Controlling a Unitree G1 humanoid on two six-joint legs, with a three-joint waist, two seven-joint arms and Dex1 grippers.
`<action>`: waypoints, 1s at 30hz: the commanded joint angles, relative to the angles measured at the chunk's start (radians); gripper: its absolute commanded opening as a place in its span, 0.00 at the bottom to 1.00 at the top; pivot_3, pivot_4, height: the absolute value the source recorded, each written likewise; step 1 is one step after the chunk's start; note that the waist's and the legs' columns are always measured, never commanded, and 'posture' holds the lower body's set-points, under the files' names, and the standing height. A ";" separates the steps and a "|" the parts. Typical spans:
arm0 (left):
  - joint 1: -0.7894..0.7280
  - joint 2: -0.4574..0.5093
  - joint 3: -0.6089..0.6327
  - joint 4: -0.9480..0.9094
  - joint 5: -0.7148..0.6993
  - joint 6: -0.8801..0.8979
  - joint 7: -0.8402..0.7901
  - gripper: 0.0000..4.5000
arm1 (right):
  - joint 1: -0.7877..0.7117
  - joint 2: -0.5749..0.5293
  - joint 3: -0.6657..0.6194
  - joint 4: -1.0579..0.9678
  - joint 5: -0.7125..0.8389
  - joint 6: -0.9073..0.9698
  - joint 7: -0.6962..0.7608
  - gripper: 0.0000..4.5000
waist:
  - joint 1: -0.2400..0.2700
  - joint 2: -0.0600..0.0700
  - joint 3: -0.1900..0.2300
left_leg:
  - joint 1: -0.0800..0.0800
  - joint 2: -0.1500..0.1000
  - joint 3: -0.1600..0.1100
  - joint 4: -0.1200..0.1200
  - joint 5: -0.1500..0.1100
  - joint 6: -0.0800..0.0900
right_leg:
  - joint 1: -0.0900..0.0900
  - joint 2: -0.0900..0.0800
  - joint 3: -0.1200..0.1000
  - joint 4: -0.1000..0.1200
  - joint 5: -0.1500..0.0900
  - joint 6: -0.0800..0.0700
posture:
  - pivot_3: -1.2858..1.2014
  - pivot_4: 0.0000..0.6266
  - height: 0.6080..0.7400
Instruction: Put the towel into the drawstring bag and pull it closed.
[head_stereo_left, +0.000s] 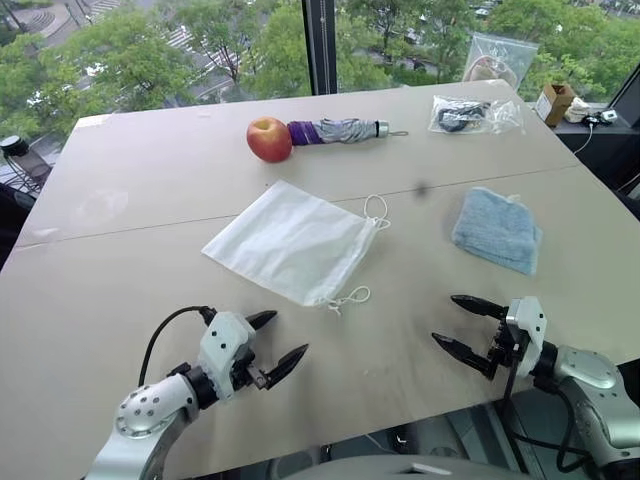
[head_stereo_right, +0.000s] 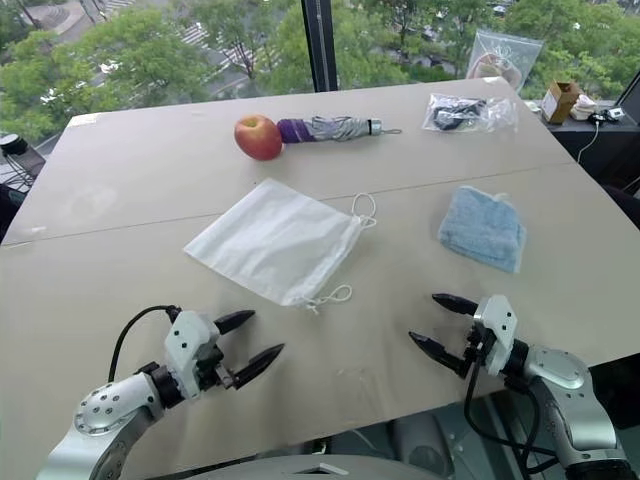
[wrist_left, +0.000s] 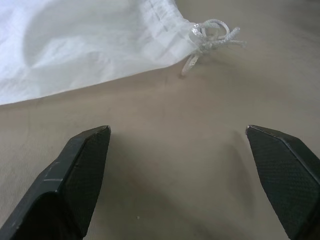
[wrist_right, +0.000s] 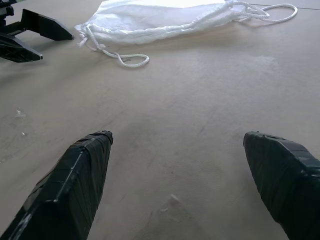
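Left eye view has both arms low at the near edge of the table, and neither one is carrying anything. The left gripper has its two black fingers spread wide and aims forward and inward; the right gripper mirrors it, fingers just as wide, aimed inward from the other side. Between them there is bare tabletop.

The drawstring bag lies flat just ahead of the left gripper, a little toward the right gripper's side, apart from both. Its corded edge is turned toward the right gripper, with one cord loop at the far corner and another at the near corner. In the left wrist view that near knot of cord sits straight ahead of the open fingers, not touching them. The right wrist view looks across the table at the same bag, with the left gripper's fingers beside it.

The towel lies ahead of the right gripper, well apart from the bag, folded and flat.

Farther off beyond the bag are an apple touching a folded umbrella, and a clear plastic bag beyond the towel.
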 joint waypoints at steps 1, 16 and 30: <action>-0.021 0.006 -0.004 0.010 0.016 -0.035 -0.004 0.99 | 0.001 -0.012 -0.048 -0.057 0.062 0.017 0.019 0.99 | 0.000 0.000 0.000 | 0.000 0.000 0.000 0.000 0.000 0.000 | 0.000 0.000 0.000 0.000 0.000 0.000 | 0.52 0.24 1.00; -0.019 0.018 0.010 -0.008 -0.007 -0.043 -0.034 0.99 | -0.013 -0.033 -0.062 -0.063 0.088 0.048 0.063 0.99 | 0.000 0.001 0.000 | 0.000 0.000 -0.001 0.000 0.000 0.000 | 0.000 0.001 -0.004 0.000 -0.002 0.003 | 0.52 0.24 1.00; -0.434 0.007 -0.115 -0.038 -0.076 0.195 0.107 0.99 | -0.065 -0.001 -0.043 -0.220 0.145 0.136 0.013 0.99 | 0.008 0.001 0.001 | 0.000 -0.002 -0.002 0.004 0.000 0.000 | 0.003 0.002 -0.006 0.002 -0.002 0.003 | 0.52 0.24 1.00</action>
